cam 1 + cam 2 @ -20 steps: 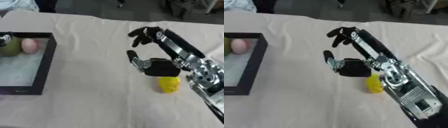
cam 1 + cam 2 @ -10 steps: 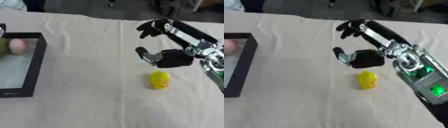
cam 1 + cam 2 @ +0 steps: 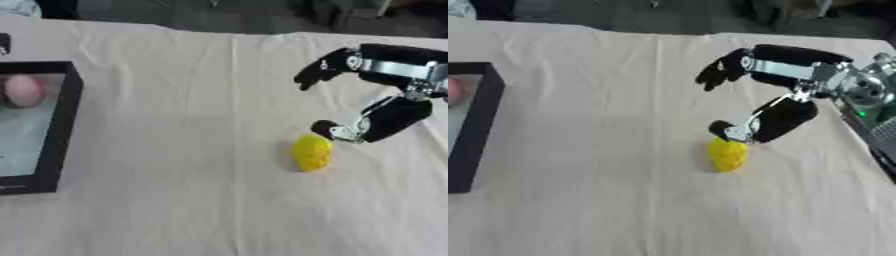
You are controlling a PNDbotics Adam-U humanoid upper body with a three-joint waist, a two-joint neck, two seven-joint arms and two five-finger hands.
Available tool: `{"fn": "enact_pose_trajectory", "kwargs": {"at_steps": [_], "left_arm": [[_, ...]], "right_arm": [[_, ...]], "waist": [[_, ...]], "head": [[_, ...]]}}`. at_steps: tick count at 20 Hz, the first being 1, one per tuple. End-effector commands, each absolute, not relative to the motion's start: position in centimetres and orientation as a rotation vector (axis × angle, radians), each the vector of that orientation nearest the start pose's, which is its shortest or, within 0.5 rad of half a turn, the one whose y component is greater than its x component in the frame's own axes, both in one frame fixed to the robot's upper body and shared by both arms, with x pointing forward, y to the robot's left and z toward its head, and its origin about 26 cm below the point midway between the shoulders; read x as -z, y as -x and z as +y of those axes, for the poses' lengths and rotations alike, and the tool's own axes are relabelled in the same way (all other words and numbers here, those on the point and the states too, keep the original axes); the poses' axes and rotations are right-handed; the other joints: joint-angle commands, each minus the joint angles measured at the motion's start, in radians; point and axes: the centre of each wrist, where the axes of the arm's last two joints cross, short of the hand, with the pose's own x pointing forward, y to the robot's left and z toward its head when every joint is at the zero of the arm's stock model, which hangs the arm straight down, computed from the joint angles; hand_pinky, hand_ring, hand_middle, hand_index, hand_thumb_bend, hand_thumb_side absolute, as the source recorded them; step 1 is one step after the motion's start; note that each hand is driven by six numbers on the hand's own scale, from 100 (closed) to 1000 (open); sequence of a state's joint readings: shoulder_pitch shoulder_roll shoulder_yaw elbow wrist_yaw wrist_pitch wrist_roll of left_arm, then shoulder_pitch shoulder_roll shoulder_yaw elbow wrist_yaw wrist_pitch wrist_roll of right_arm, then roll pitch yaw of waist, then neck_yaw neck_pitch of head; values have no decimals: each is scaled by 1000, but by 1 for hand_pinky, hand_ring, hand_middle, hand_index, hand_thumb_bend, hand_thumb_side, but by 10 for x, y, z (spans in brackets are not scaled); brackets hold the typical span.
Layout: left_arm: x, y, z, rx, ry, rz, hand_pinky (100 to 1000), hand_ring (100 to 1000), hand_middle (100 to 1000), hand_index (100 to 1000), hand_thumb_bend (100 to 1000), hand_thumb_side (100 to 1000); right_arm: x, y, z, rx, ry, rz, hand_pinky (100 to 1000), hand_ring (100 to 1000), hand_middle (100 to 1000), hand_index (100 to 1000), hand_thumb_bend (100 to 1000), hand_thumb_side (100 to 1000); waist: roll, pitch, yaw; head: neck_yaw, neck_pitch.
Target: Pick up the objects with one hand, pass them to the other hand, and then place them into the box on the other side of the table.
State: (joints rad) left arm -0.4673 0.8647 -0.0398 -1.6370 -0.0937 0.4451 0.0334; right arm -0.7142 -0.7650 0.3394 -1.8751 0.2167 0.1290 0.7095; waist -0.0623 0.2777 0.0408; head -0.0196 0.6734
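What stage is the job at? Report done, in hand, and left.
Done: a pink object already lies in the black box at the table's left. In hand: nothing is held; the right hand is open, its thumb just above the yellow object on the cloth. Left: grasp it, pass it over, box it. The left hand is mostly out of view.

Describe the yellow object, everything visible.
The yellow object is small, roundish and lumpy, bright yellow throughout, perhaps a toy lemon. It lies on the cream tablecloth, right of centre, far from the black box. The right hand, open, hangs just above and right of it; its thumb tip looks near or touching the top end, contact unclear.
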Motion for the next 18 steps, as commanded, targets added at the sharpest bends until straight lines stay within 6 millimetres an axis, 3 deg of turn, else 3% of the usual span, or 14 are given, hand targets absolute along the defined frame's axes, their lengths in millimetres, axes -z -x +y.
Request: {"fn": "enact_pose_trajectory", "kwargs": {"at_steps": [1, 14, 18], "left_arm": [[-268, -344, 374, 542, -945, -1583, 676, 736, 780, 814, 276, 605], [-267, -346, 373, 532, -932, -1567, 675, 730, 773, 809, 266, 614], [-267, -346, 372, 528, -930, -1563, 674, 727, 770, 806, 263, 615]], "right_arm": [[-301, -339, -245, -1787, 413, -1558, 893, 865, 769, 877, 341, 265], [-273, -376, -260, -1807, 437, -1398, 900, 870, 781, 878, 465, 104], [-264, -386, -262, -1826, 414, -1357, 899, 869, 780, 873, 468, 130]], "waist": [[8, -25, 0], [7, -23, 8], [7, -22, 11]], "head": [[-12, 6], [-24, 9], [-27, 10]]}}
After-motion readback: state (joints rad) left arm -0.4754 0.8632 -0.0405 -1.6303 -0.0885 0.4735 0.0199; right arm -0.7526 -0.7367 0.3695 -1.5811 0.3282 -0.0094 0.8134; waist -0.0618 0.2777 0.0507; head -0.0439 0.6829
